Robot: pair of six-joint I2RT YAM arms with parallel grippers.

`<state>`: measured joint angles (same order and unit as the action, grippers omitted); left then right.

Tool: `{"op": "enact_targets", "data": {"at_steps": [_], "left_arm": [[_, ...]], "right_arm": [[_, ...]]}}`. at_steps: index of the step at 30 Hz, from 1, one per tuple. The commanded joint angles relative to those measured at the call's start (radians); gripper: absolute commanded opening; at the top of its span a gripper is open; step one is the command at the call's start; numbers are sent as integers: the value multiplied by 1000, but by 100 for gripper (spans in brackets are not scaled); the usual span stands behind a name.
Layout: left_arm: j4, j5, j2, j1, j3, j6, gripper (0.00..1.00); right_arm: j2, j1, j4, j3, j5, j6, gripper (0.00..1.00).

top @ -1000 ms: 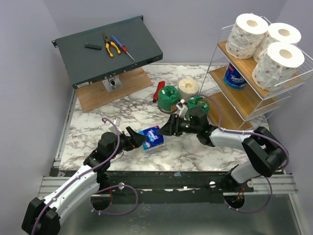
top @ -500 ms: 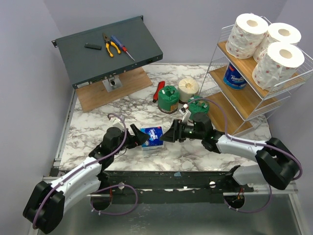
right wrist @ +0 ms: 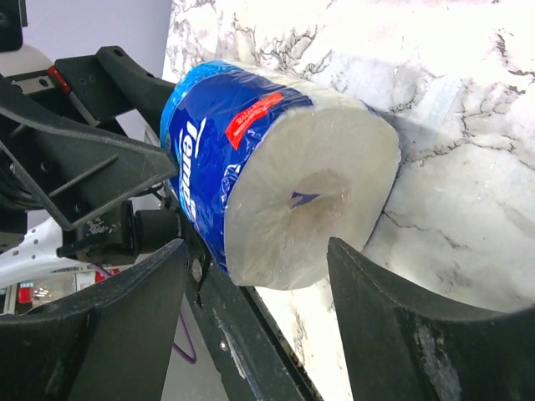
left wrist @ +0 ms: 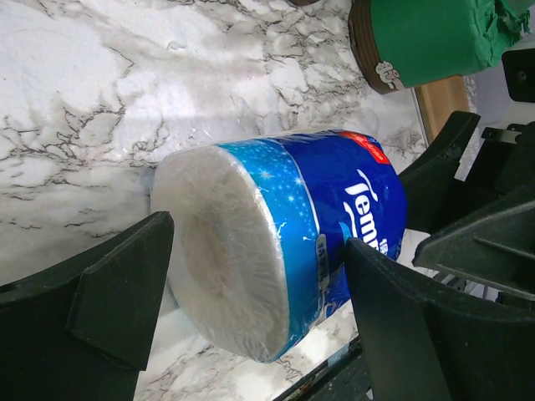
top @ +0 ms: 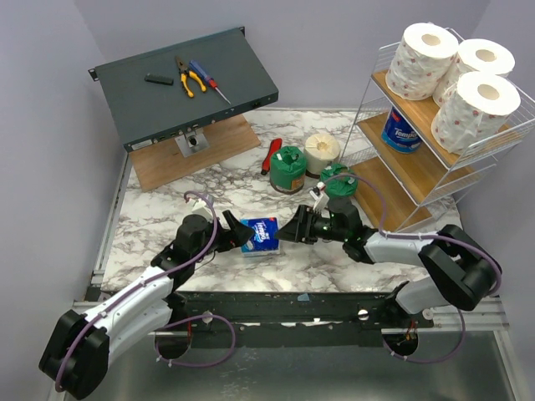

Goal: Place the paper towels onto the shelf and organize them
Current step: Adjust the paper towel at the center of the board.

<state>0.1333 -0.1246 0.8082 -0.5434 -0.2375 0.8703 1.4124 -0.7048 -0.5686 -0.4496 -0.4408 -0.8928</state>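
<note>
Marbled table (top: pixel 159 213), near centre: the blue roll (top: pixel 261 236) has been closed in on by left gripper (top: pixel 241 232) and right gripper (top: pixel 287 231) (both wide, nothing held); shelf (top: pixel 401 171) placement is still awaited.

The blue-wrapped roll (left wrist: pixel 284 242) shows only one end in the left wrist view, where the green-wrapped roll (left wrist: pixel 426 42) beyond it is cut off by the top edge, and from above, well to its right, a second blue roll (top: pixel 401 132) sits partly hidden under the upper tier of the shelf (top: pixel 418 180).
</note>
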Motion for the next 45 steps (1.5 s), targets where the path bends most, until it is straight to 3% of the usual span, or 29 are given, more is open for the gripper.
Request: {"op": "enact_targets", "data": {"at_steps": [1,14,28,35,45], "left_arm": [[-28,25,-10,1,-26,-25,84],[27,11,37,2,-6,-9,84],[82,-12,37,0,33,5,83],[107,-32,35,0,48,9,83],[122,-44,17,1,67,15,82]], "right_arm": [[51,7,-163,7,-45,-49,70],[200,7,-289,-34,-124,-74,58],[232,7,-457,-33,-215,-129,43],[266,7,-534,-30,-239,-166,49],[257,7,-484,-44,-223,-147,31]]}}
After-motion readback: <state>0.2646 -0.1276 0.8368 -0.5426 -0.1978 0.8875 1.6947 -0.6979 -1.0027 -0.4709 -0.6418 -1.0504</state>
